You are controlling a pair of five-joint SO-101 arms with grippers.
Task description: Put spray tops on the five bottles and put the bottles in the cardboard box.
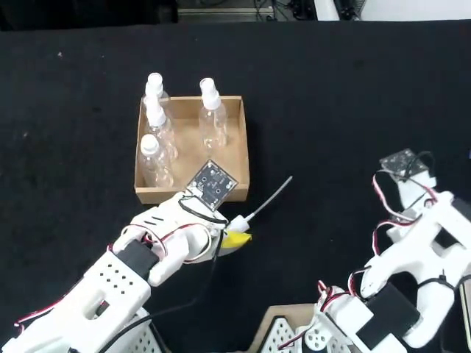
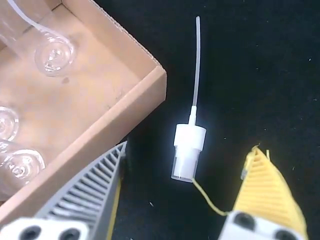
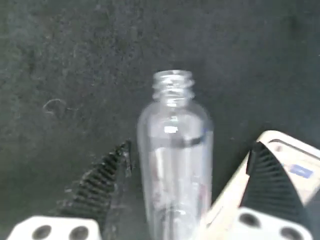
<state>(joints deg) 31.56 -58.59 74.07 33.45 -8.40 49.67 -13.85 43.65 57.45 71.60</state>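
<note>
White plastic spray top [image 2: 189, 140], just beside the brown cardboard box [image 2: 100, 137], looks light and slippery; pinch its stiff collar, not the bendy tube. Left hand [image 2: 189, 150] straddles it, open.

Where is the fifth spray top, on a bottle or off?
Off: the spray top lies on the table beside the cardboard box.

The hand [image 2: 189, 147] hangs over the black surface [image 2: 260, 75], its grey finger [image 2: 92, 190] and yellow finger [image 2: 265, 190] spread wide. Between them, touching neither, a white spray top [image 2: 189, 150] lies flat, its thin dip tube [image 2: 197, 65] pointing away. Just to the left stands the cardboard box [image 2: 135, 107], its corner near the top, with clear bottles [image 2: 54, 52] inside.
</note>
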